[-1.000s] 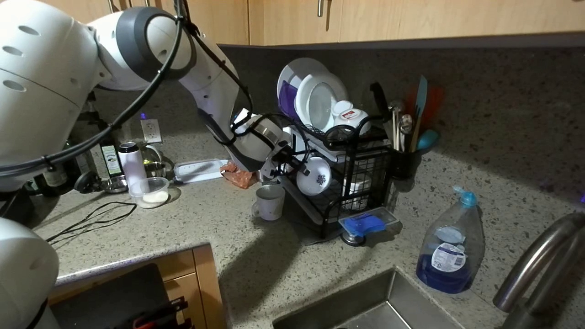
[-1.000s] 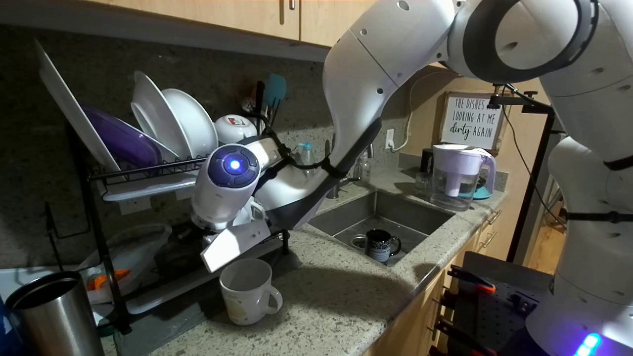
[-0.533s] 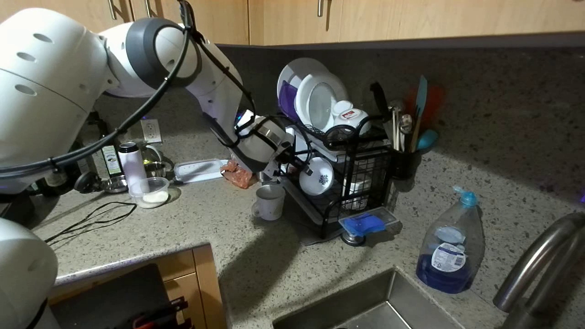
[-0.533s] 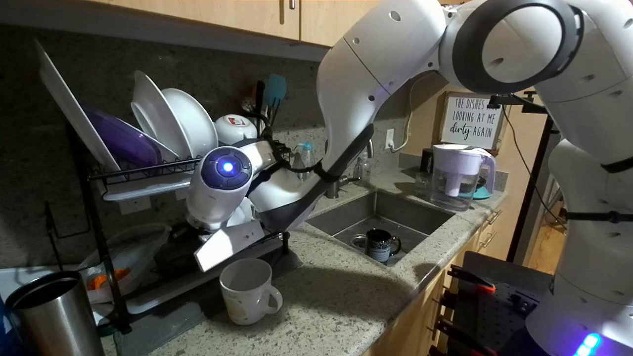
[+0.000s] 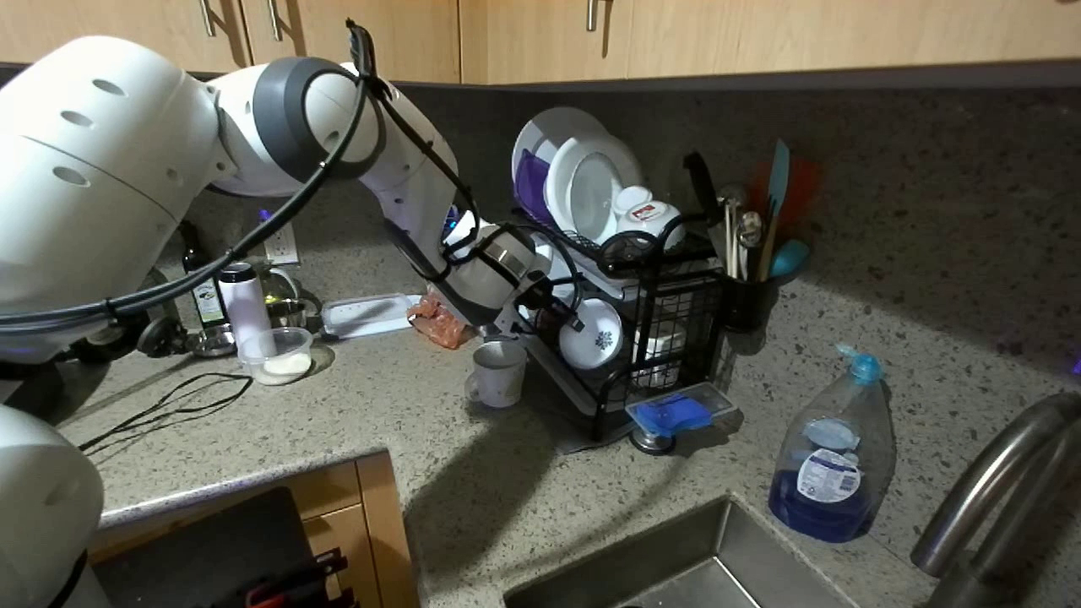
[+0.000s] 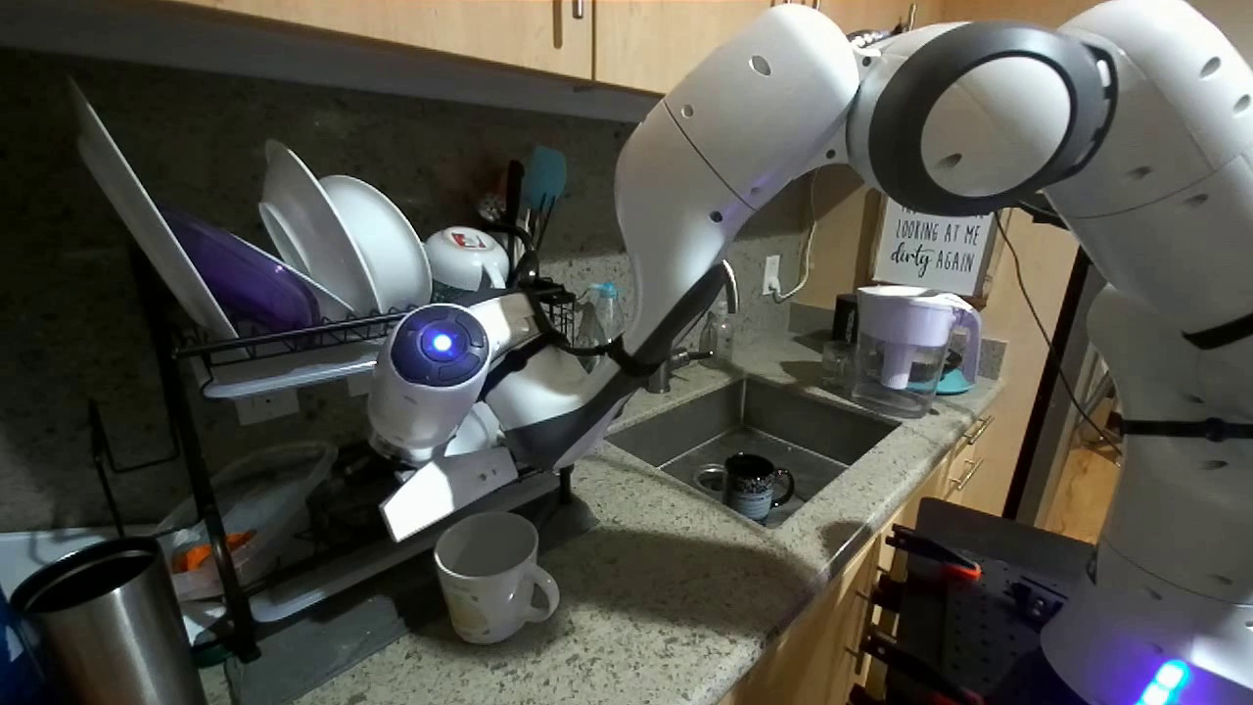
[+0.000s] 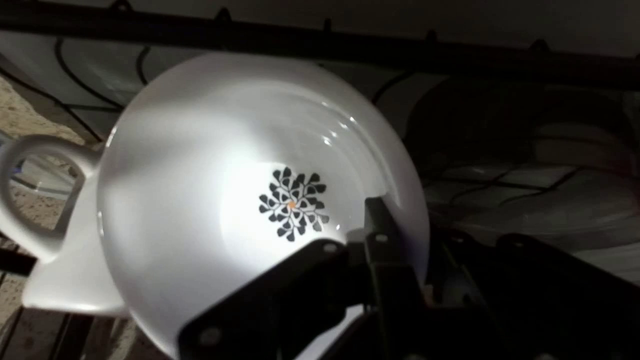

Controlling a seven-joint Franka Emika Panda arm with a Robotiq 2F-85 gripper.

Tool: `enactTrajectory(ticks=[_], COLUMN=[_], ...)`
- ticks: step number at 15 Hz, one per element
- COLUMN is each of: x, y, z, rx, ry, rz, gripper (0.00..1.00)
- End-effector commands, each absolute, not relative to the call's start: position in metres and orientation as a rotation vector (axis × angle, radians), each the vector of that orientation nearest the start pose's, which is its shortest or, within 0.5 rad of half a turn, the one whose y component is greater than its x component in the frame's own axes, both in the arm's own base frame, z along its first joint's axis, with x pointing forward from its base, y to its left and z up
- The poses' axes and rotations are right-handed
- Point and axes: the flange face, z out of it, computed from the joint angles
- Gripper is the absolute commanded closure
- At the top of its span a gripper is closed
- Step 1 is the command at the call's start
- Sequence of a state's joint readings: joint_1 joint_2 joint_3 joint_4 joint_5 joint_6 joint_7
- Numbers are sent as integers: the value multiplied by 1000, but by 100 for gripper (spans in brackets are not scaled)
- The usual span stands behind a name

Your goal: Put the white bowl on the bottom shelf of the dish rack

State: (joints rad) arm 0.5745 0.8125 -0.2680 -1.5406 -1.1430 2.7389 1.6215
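The white bowl, with a dark flower pattern inside, is tilted on its side between the dish rack's two tiers. My gripper is shut on its rim. In the wrist view, one finger of the gripper lies inside the bowl, the other outside. The black dish rack stands by the wall; its post and a dark rail show too. In an exterior view, the bowl is mostly behind my hand and the fingers are hidden. I cannot tell whether the bowl touches the bottom shelf.
Plates and cups fill the upper tier. A white handled mug sits behind the bowl. A taller mug stands on the counter before the rack. A clear container, steel tumbler and blue sponge are close by.
The arm has come down at its elbow. The hand and held bowl have moved a little deeper into the rack and slightly lower. The grip has not visibly changed.
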Motion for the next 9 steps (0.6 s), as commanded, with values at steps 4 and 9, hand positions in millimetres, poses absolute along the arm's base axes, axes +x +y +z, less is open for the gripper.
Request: enactTrajectory(ticks=[4,9], x=[666,661], y=[286,287], z=[211,210], rx=[-3041,-3036], ry=[298,298], rz=[-1334,-1322], gripper=[94,74])
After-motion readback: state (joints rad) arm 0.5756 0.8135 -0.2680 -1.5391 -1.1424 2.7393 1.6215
